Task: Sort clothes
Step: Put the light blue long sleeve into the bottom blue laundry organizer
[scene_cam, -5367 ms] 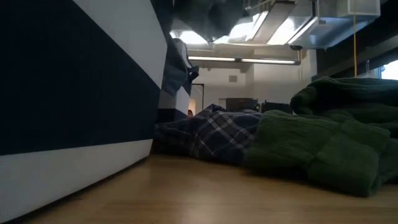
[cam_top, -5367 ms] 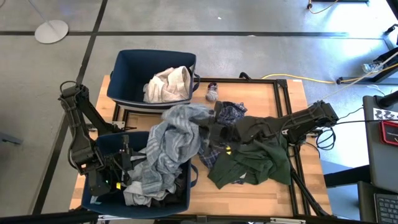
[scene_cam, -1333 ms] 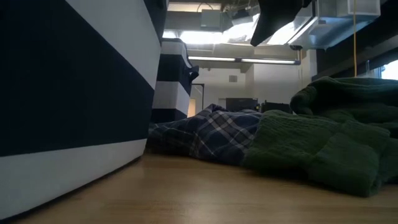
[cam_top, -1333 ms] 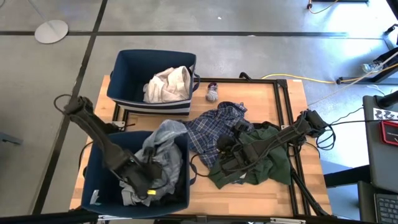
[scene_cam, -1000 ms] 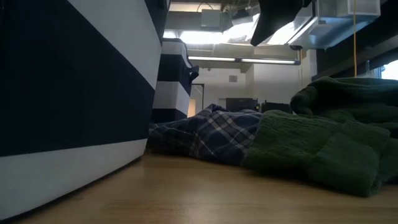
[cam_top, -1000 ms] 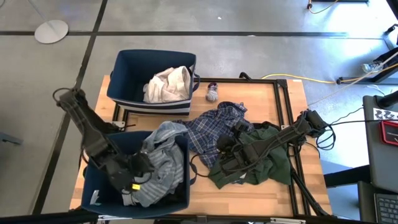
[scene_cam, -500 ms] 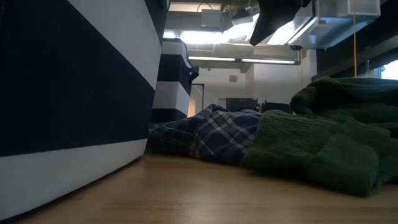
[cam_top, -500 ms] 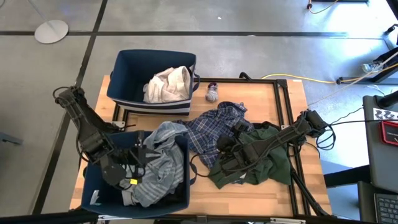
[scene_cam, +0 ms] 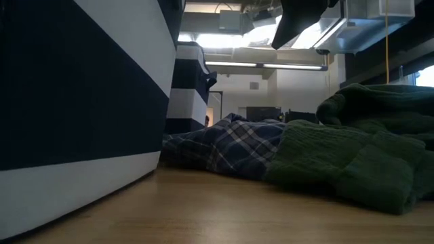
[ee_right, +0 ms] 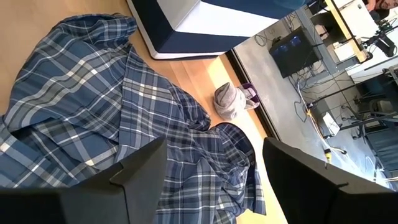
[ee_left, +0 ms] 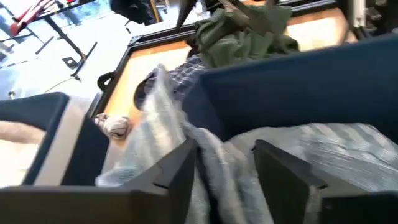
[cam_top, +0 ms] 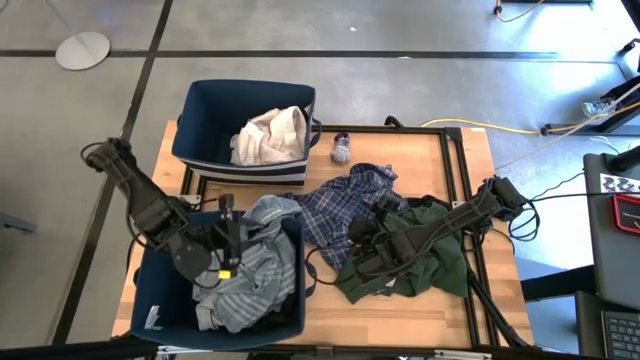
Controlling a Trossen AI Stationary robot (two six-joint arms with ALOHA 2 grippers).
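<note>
Striped grey-blue garment (cam_top: 250, 275) fills the front bin (cam_top: 150, 300); left tool (cam_top: 228, 243) gapes empty above, right tool (ee_right: 205, 174) open over plaid shirt (cam_top: 345, 200).

The pale wooden table top (cam_top: 400, 305) has a smooth, lightly sheened finish with visible grain, edged by a matt black metal frame (cam_top: 452, 128). Both navy fabric bins (cam_top: 215, 105) look like stiff matt cloth with white bands. The dark green knitted garment (scene_cam: 352, 152) is thick, ribbed and fuzzy; the blue plaid woven shirt (ee_right: 93, 118) is thin and crumpled. The grey-blue striped cloth (cam_top: 255, 275) looks soft and creased, the cream garment (cam_top: 270, 135) plush, the small grey-purple sock (cam_top: 342, 150) knitted.
</note>
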